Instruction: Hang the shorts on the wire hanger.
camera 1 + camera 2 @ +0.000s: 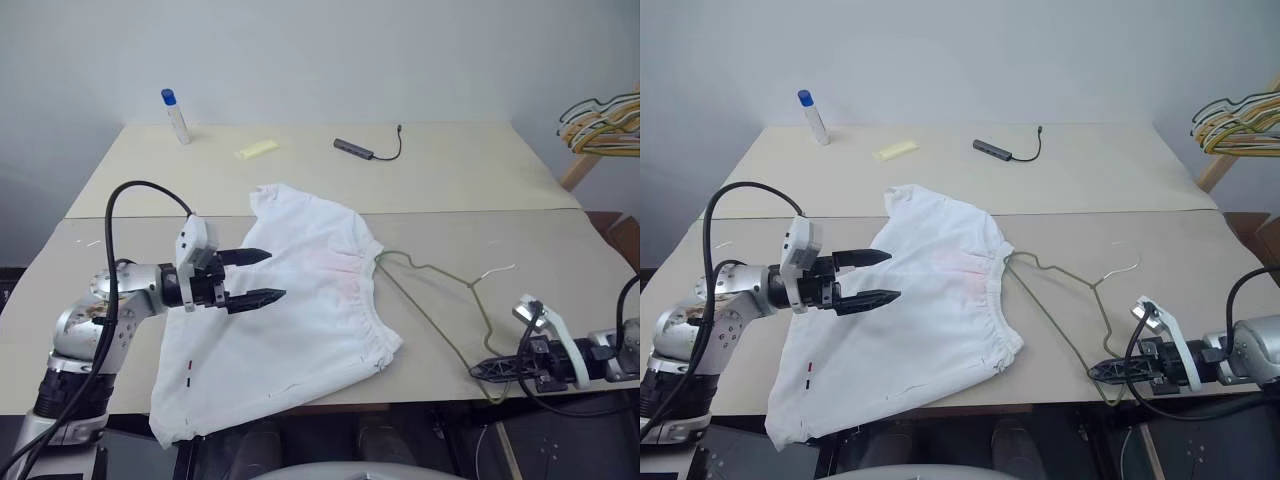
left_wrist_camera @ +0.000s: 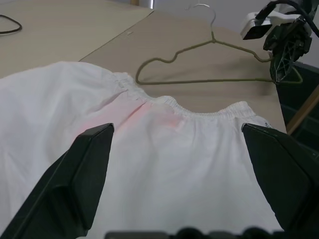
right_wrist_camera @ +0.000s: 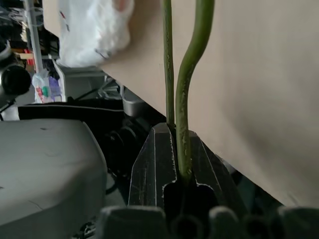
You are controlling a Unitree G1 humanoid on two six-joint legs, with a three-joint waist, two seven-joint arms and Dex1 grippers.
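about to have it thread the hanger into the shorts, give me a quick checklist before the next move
1. Right gripper shut on the hanger at its corner by the table edge: ok.
2. Left gripper open over the shorts, holding nothing: ok.
3. Waistband faces the hanger: ok.
4. Hanger inside the shorts: not ok, its far end only reaches the waistband.
5. Shorts fully on the table: not ok, one leg hangs over the near edge.
6. Waistband opening spread: cannot tell.

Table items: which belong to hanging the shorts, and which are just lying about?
Job:
- shorts, spread flat
- wire hanger, its far end just beside the waistband, its corner pinched in the right gripper
- left gripper, open above the shorts

Lying about:
- blue-capped bottle
- yellow piece
- grey cable
- bunched hangers
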